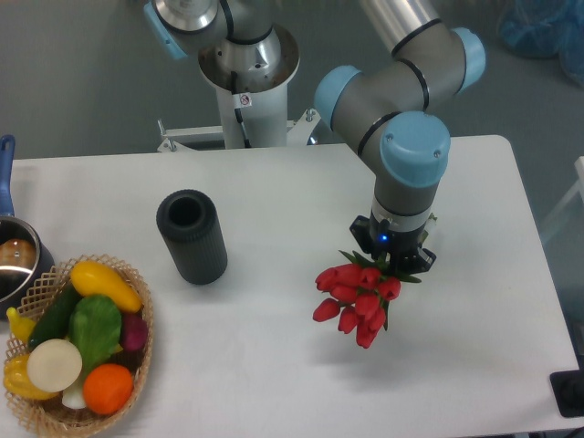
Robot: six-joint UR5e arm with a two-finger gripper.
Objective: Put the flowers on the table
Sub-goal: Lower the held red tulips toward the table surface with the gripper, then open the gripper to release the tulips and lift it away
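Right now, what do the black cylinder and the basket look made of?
Black cylinder: looks like matte foam or rubber, going by its dull, finely textured surface and thick wall around the hollow top; can't confirm which. Basket: woven wicker, tan strands with an open lattice rim.

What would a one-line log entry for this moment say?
gripper: shut on flowers | flowers: red heads hanging over table, right of black cylinder | placed: not yet

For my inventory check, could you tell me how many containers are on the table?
3: a black cylinder standing left of centre, a wicker basket of vegetables at the front-left corner, and a metal pot cut off by the left edge. Others may lie outside the view.
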